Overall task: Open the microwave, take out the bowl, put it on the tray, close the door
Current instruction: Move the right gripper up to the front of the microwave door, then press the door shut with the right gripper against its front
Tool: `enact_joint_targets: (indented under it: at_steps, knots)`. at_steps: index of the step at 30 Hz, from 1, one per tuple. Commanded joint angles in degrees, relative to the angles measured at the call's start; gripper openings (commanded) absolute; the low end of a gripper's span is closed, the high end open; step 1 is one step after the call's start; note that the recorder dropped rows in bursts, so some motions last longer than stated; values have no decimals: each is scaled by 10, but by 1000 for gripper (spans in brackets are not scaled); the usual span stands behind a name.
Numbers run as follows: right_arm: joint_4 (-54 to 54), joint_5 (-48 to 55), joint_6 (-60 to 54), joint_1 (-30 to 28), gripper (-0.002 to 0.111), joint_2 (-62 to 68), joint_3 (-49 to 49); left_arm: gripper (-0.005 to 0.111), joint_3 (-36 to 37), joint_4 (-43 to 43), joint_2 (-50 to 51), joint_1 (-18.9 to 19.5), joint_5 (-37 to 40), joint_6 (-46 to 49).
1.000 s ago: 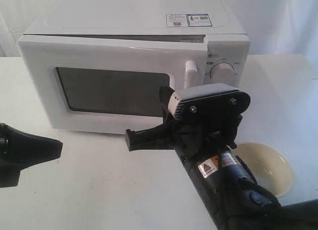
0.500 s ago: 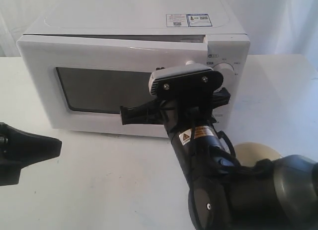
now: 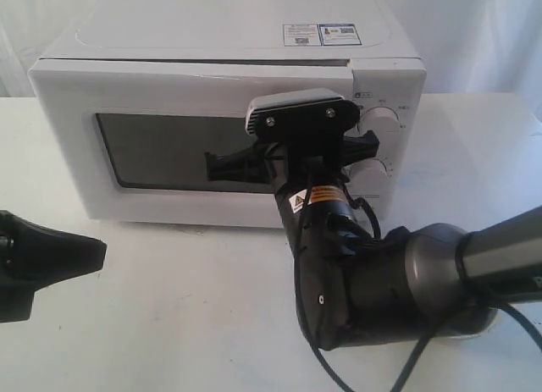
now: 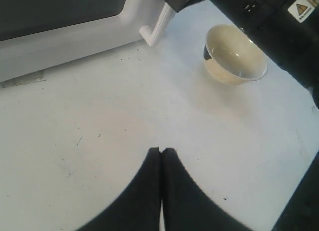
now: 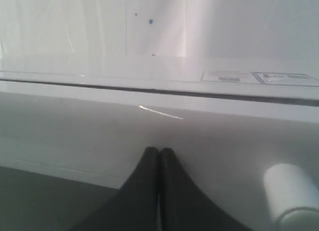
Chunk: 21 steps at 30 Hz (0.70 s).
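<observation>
The white microwave (image 3: 220, 28) stands at the back of the table. Its door (image 3: 169, 91) sits nearly flush with the body, with a thin dark seam along its top. My right gripper (image 5: 159, 150) is shut, and its tips rest against the door's upper frame, above the dark window and beside the handle (image 5: 291, 191). The cream-yellow bowl (image 4: 234, 54) stands upright on the white table in front of the microwave's right end. My right arm hides it in the exterior view. My left gripper (image 4: 161, 150) is shut on nothing, low over bare table at the left (image 3: 85, 250).
The right arm's bulky dark body (image 3: 381, 282) fills the lower right of the exterior view. Two round knobs (image 3: 381, 121) show beside its wrist. White curtain hangs behind the microwave. No tray shows in any view.
My right arm has swung up and forward against the door. The gap along the door's top has narrowed. The arm now covers the bowl in the exterior view. The left gripper has stayed still.
</observation>
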Motion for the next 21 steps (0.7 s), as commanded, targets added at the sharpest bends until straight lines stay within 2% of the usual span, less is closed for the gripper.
enact_joint_targets:
  at_steps: [1, 13, 18, 21]
  knots:
    - [0, -7, -6, -24, 0, 21, -21, 0, 4, -15, -4, -2, 10, 4]
    - [-3, -7, -6, -35, 0, 39, -38, 0, 4, -15, -4, -2, 6, 11]
    - [-3, -7, -6, 7, 0, 19, -4, 0, 39, -33, -4, -2, -76, 17]
    - [-1, -7, -6, 41, 0, 4, 18, 0, 40, -41, -4, -2, -86, 17]
